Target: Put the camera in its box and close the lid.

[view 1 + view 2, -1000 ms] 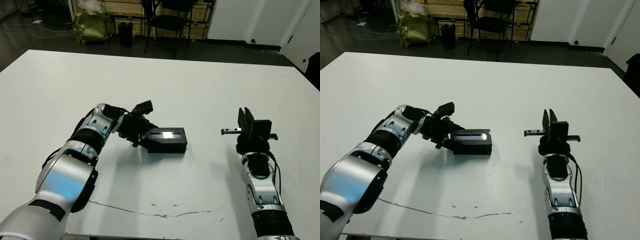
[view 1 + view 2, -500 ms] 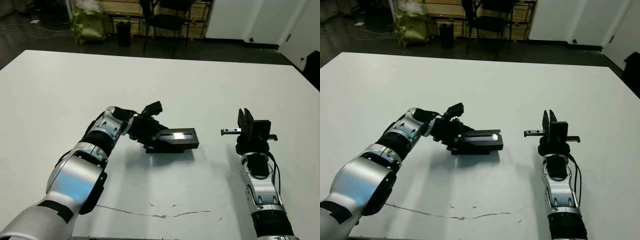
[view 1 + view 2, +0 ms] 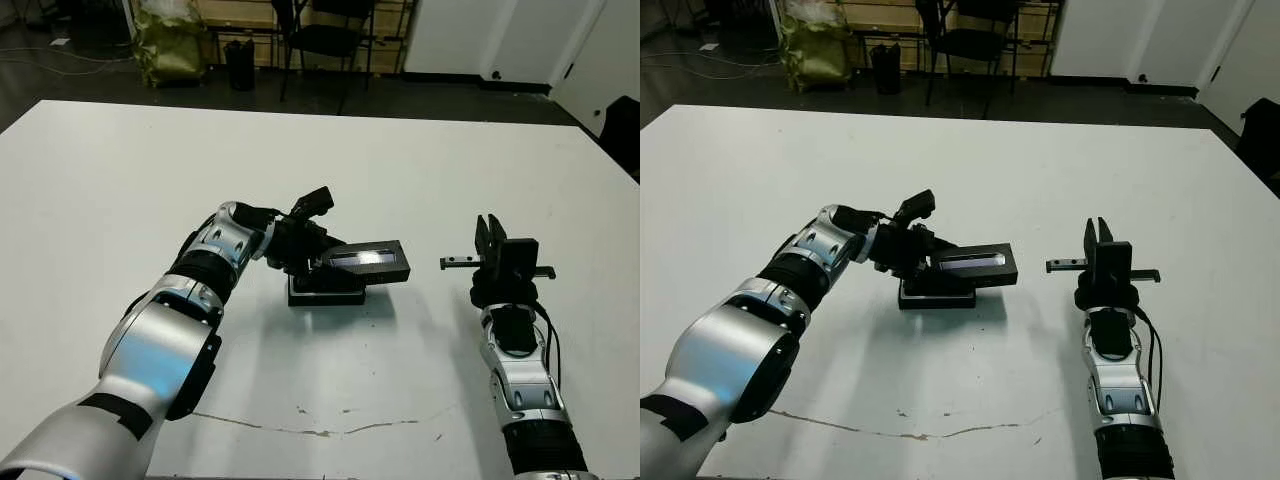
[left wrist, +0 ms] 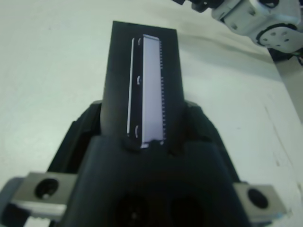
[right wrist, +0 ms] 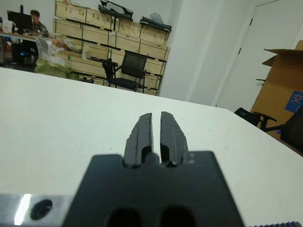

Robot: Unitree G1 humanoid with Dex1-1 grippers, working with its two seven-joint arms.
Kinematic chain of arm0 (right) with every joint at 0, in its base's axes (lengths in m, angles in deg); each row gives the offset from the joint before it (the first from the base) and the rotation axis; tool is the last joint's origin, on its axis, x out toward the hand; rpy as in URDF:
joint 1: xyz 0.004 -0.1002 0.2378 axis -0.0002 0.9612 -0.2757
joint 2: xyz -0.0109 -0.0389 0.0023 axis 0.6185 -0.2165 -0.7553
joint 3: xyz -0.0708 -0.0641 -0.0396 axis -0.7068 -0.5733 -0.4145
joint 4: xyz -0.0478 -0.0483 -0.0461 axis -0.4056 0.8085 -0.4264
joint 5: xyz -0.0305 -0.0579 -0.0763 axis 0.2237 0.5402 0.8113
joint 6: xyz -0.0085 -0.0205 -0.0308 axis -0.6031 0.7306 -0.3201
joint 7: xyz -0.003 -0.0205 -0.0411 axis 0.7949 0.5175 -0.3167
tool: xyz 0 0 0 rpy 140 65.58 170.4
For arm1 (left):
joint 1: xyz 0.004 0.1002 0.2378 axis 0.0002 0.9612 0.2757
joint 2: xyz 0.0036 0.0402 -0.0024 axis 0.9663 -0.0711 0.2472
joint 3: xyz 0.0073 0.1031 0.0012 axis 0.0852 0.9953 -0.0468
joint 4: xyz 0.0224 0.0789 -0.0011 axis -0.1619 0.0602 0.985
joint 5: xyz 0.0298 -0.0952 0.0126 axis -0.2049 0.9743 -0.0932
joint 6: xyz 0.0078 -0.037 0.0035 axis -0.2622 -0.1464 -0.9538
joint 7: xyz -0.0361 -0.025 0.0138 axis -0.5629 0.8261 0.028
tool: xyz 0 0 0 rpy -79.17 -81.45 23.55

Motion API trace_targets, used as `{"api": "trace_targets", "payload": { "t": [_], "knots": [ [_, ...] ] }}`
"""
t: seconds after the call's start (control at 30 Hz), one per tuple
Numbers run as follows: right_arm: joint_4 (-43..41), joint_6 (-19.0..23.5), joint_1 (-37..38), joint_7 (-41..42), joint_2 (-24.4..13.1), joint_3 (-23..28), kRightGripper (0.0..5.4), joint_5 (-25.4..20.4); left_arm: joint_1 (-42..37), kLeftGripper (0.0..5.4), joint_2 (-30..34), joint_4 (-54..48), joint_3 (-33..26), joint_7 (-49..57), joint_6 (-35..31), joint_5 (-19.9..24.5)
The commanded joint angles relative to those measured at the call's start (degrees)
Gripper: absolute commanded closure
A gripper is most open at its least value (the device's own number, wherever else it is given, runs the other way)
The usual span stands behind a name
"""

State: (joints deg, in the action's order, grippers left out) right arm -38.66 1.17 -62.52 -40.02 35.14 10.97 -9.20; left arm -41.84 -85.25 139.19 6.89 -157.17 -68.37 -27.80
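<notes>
My left gripper [image 3: 303,247] is shut on one end of the lid [image 3: 366,260], a flat black cover with a pale glossy stripe. It holds the lid roughly level, just above the table. Under the lid's near end sits the box [image 3: 326,291], of which the black wall and part of the pale rim show. The left wrist view has the lid [image 4: 143,80] running straight out from between the fingers. The camera is hidden from every view. My right gripper [image 3: 491,236] points forward, about level, off to the right, shut and empty, with its fingers [image 5: 142,135] pressed close together.
A thin dark crack [image 3: 330,428] runs along the table near its front edge. Beyond the far edge stand a black chair [image 3: 335,35] and a yellow-green bag [image 3: 172,45]. A person [image 5: 34,19] sits far back among wooden crates.
My left gripper has raised the lid and carried it to the right. It lay low over the box, and now the box wall shows beneath it. The right arm has stayed put.
</notes>
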Motion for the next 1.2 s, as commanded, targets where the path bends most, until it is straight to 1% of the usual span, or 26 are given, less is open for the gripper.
{"api": "trace_targets", "payload": {
  "t": [0.03,0.13,0.27,0.33,0.4,0.53,0.57,0.77,0.87,0.93,1.03,1.1,1.17,1.2],
  "knots": [
    [-0.3,2.7,0.4,-0.4,-0.4,0.2,5.40,0.4,-0.5,2.68,1.3,-0.1,0.4,-0.5,2.2,-0.8],
    [-1.0,3.6,0.5,-0.6,-0.2,0.1,5.40,0.4,-2.0,2.68,2.9,0.1,1.7,-0.3,-0.5,-2.5],
    [0.5,1.3,0.3,-0.2,-0.2,0.2,5.40,-0.2,-4.2,2.68,5.0,-0.5,2.3,-3.3,-3.7,-2.7],
    [-0.3,2.0,0.4,-0.4,-0.2,0.0,5.40,0.1,-5.4,2.68,6.0,-0.9,2.9,-4.2,-6.0,-3.3],
    [-0.3,1.4,0.5,-0.1,0.0,0.1,5.40,-0.4,-6.1,2.68,6.7,-1.4,3.6,-4.5,-7.1,-3.9],
    [1.3,-0.9,0.3,0.2,-0.6,0.0,5.40,-0.1,-6.4,2.68,7.7,-2.9,4.8,-4.8,-9.3,-4.9],
    [1.7,-1.4,0.3,0.3,-0.6,0.1,5.40,-0.3,-6.4,2.68,7.9,-3.4,5.2,-4.6,-9.6,-5.1],
    [1.8,-1.0,0.1,0.2,-0.6,0.1,5.40,-0.1,-5.8,2.68,8.7,-6.2,7.2,-4.1,-10.1,-6.6],
    [0.4,0.5,0.3,0.1,-0.4,-0.1,5.40,0.1,-5.7,2.68,8.6,-6.9,7.7,-4.3,-10.5,-6.6],
    [0.3,0.3,0.4,0.1,-0.3,-0.1,5.40,0.0,-5.4,2.68,8.3,-7.4,8.1,-4.2,-10.2,-6.6],
    [2.1,-1.2,0.1,-0.2,-0.5,0.1,5.40,0.1,-5.0,2.68,7.8,-7.6,8.2,-4.4,-9.9,-6.1],
    [2.6,-1.0,0.0,-0.3,-0.5,0.2,5.40,0.0,-4.8,2.68,7.4,-7.4,8.2,-4.6,-10.5,-5.9],
    [3.0,-1.6,-0.1,-0.2,-0.8,0.1,5.40,0.4,-4.6,2.68,7.3,-7.4,8.7,-4.5,-10.3,-6.2],
    [3.0,-2.2,-0.1,0.1,-0.6,0.2,5.40,-0.2,-4.4,2.68,7.1,-7.6,8.9,-4.3,-10.2,-6.4]
  ]
}}
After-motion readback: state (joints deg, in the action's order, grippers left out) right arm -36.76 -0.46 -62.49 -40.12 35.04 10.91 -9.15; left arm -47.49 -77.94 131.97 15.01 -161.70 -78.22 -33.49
